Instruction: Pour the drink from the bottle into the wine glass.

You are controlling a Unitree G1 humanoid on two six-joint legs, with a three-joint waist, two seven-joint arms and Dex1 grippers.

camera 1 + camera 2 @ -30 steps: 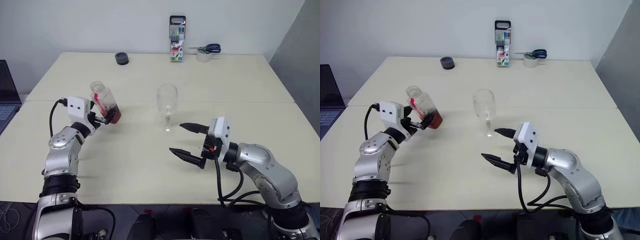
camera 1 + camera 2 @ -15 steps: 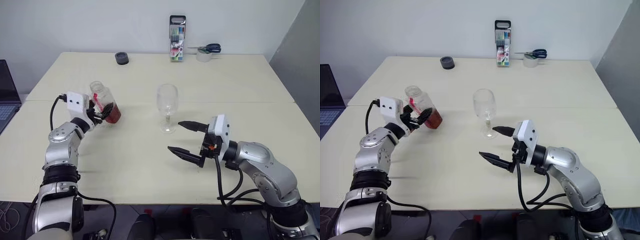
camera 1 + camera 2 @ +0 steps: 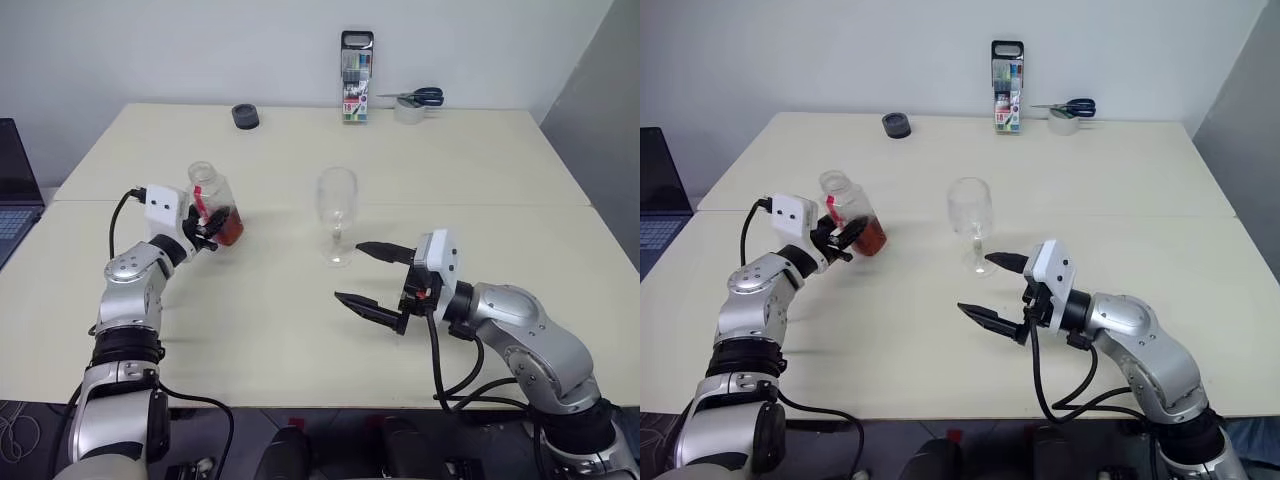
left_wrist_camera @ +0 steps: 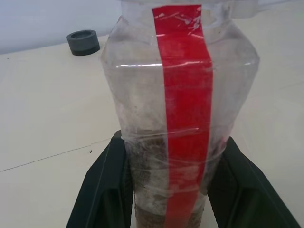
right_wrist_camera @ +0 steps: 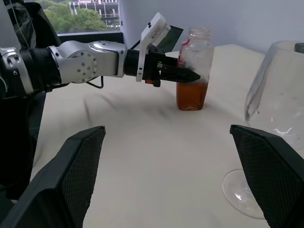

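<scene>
Amber, reddish-brown drink (image 3: pixel 871 239) fills only the lower part of the small clear squarish plastic bottle (image 3: pixel 212 205), which stands upright on the cream table (image 3: pixel 300 330) with its neck open and a red strip running down its side. The left gripper (image 3: pixel 207 230) has its two black fingers closed against the bottle's lower body, one on each flank, as the left wrist view shows with the bottle (image 4: pixel 178 109) wedged between the fingers (image 4: pixel 102 185). The gripper points level, reaching in from the bottle's near-left side.

Off to the right of that gripper, well apart from it, the clear stemmed wine glass (image 3: pixel 337 215) stands upright and holds no liquid. The right gripper (image 3: pixel 372 278) hovers just in front of the glass's foot, fingers spread wide with nothing between them; the glass sits just beyond its upper fingertip, near but not touching.

Past the bottle, at the table's far side, lie a small dark roll of tape, a pack of marker pens (image 3: pixel 354 76), and blue-handled scissors (image 3: pixel 418 97) resting on a roll of tape (image 3: pixel 407 112).
</scene>
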